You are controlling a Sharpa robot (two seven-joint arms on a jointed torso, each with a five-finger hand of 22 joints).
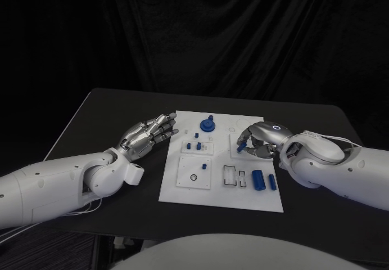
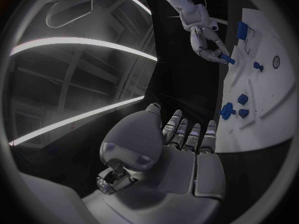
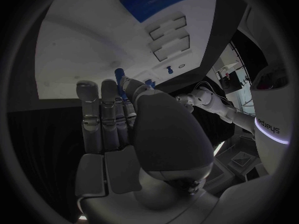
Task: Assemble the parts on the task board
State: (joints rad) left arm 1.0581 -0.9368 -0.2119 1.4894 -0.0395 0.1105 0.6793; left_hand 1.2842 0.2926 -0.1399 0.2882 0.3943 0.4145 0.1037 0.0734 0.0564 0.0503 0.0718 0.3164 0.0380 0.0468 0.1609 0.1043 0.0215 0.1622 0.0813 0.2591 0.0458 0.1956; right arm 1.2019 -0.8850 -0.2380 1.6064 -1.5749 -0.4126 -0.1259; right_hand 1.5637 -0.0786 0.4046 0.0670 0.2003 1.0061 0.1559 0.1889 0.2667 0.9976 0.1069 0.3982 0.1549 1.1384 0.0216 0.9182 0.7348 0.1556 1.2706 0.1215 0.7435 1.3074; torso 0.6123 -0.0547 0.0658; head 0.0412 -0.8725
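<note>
The right hand (image 1: 258, 142) pinches a small blue plastic peg (image 1: 240, 147) over the white task board (image 1: 185, 188). It looks light, stiff and slippery, so hold its middle. The left hand (image 1: 150, 134) is released.

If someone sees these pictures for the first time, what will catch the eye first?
The white task board in the middle of the black table, dotted with blue parts. Then the right hand over the board's right side, pinching a small blue part. The left hand hovers at the board's left edge, fingers apart, holding nothing.
</note>
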